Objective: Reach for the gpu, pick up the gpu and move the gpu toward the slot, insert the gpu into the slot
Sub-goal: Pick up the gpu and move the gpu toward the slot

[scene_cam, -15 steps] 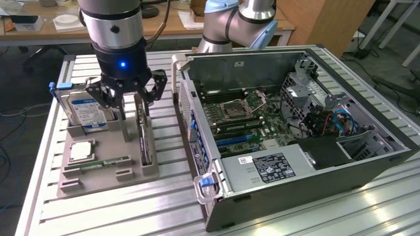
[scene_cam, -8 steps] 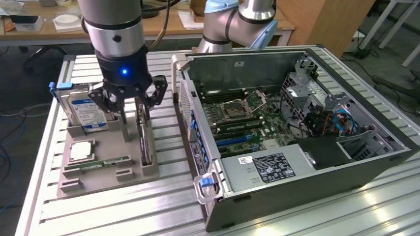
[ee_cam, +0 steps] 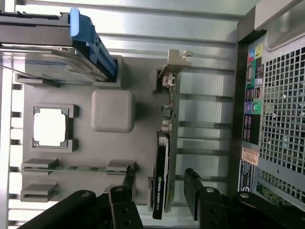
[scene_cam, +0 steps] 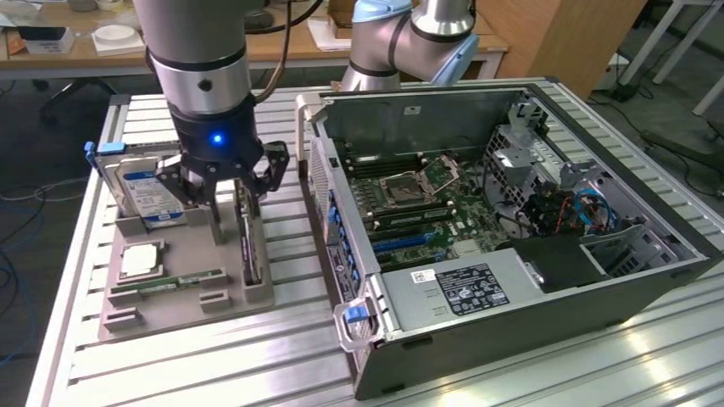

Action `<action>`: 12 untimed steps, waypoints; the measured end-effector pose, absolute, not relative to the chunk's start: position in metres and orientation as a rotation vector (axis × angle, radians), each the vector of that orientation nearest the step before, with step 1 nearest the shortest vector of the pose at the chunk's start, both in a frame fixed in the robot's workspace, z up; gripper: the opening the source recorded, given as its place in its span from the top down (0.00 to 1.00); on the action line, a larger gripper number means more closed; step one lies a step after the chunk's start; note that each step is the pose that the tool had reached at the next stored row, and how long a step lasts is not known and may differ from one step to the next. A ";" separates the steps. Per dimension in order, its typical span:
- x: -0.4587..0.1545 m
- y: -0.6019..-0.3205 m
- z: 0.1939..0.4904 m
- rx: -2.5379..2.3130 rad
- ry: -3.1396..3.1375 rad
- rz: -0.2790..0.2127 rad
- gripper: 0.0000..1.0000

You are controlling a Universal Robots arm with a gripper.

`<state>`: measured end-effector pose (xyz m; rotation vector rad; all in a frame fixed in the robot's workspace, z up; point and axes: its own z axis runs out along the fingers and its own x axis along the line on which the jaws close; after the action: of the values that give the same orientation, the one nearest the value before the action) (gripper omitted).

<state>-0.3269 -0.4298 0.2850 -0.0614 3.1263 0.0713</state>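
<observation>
Two fingers (ee_cam: 191,188) are standing open, one on each side of the gpu (ee_cam: 164,157). A little gap is showing on both sides, so they are not squeezing it. The gpu is standing on its thin edge in the gray tray (scene_cam: 169,312), along the tray's edge nearest the case (scene_cam: 509,339). Its long side is running along that edge. The fingers are reaching across its thin side, near the end away from the shiny metal bracket (ee_cam: 174,59). The card is looking dark, flat and hard, and the tray is looking dull and plastic. The slot (scene_cam: 398,242) is sitting inside the case, on the green board (scene_cam: 453,212).
</observation>
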 end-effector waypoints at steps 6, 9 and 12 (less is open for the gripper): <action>-0.327 -0.427 0.274 -0.067 3.126 0.071 0.47; -0.327 -0.427 0.269 -0.066 3.126 0.071 0.47; -0.327 -0.427 0.263 -0.066 3.126 0.071 0.47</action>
<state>-0.3268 -0.4269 0.2631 -0.0665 3.1263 0.0714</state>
